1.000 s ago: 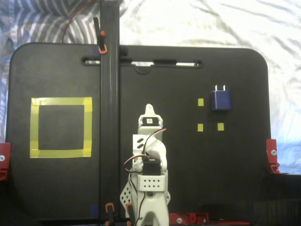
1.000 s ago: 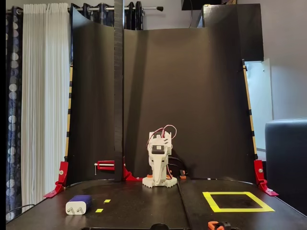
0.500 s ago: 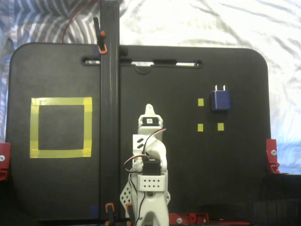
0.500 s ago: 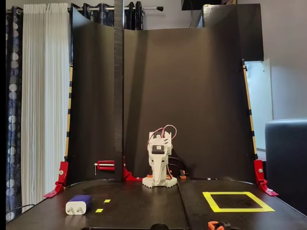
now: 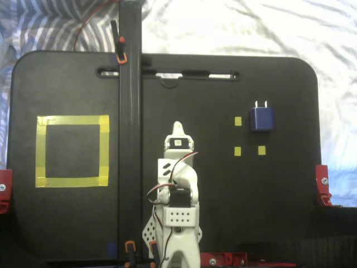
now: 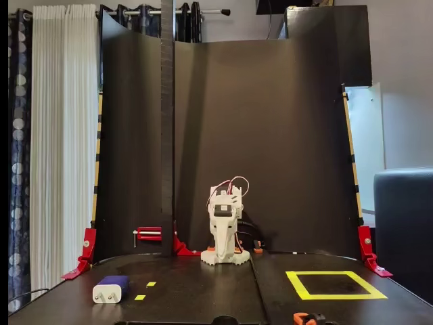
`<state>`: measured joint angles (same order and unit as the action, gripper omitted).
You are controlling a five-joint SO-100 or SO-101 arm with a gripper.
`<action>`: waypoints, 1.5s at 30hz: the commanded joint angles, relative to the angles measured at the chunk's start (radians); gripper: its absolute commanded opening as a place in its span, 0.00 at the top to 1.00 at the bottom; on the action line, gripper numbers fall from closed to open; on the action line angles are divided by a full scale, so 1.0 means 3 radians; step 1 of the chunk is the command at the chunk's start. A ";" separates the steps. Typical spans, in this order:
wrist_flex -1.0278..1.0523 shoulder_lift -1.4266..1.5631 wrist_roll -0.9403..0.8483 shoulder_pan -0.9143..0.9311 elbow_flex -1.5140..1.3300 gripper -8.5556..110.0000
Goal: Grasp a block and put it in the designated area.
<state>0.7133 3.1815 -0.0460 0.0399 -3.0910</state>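
The block [image 5: 262, 119] is a small navy cube with two silver prongs, lying at the right of the black board; the low front-on fixed view shows the block [image 6: 111, 290] at the lower left with its white pronged face toward the camera. The designated area [image 5: 72, 120] is a yellow tape square on the left as seen from above, and the designated area [image 6: 336, 296] sits at the lower right when seen from the front. My gripper [image 5: 177, 127] is folded over the white arm's base mid-board, far from both, and the gripper [image 6: 223, 252] looks shut and empty.
A long black bar lies flat between the arm and the yellow square, held by orange clamps [image 5: 120, 56]. Three tiny yellow tape squares [image 5: 237, 151] lie near the block. Red clamps [image 5: 322, 184] grip the board's edges. A black backdrop [image 6: 257, 135] rises behind the arm.
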 commanded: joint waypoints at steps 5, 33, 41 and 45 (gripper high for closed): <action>-0.0041 -0.0701 -0.0046 0.0097 0.0895 0.93; 0.2332 -0.3809 -0.4264 0.0608 0.4832 0.93; 0.2782 -0.4622 -0.5374 0.0920 0.5492 0.93; 0.2950 -0.5031 -0.5860 0.1145 0.5850 0.93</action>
<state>1.5815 1.6981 -1.7518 0.3467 -1.4174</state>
